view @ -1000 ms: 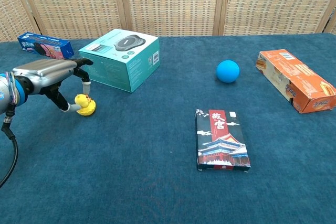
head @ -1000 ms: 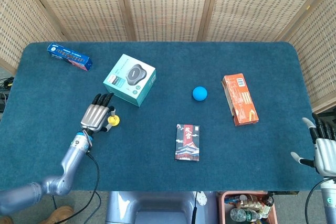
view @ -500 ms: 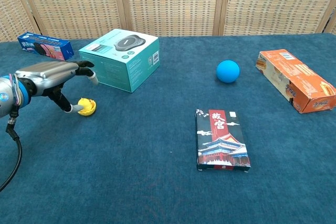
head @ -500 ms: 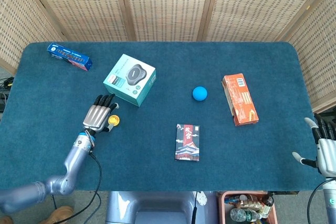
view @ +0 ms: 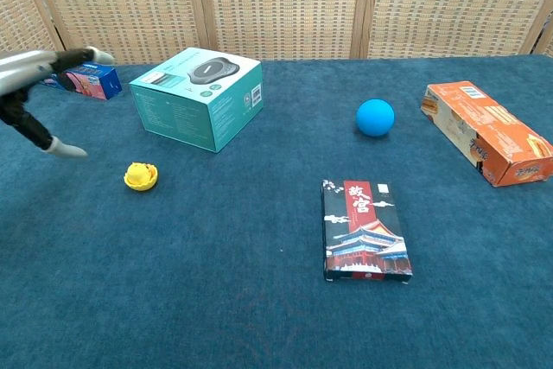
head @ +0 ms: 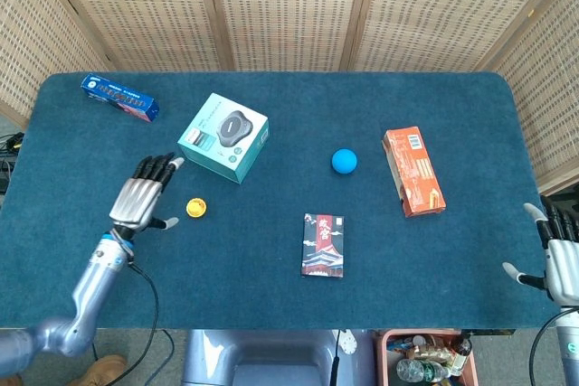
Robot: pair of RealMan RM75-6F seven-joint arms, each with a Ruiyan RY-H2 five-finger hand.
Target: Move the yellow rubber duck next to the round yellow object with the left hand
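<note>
Now the yellow rubber duck (head: 194, 208) is being left alone on the bench (head: 271, 296), lower left of centre in the head view, just below the teal box (head: 223, 137). The left hand (head: 140, 202), released and holding nothing, fingers spread, is being drawn leftward since half a second ago. The round yellow object is being seen; placement is being judged finished or abandoned.

Blue-carpeted table (head: 271, 250), scattered boxes (head: 223, 136)
</note>
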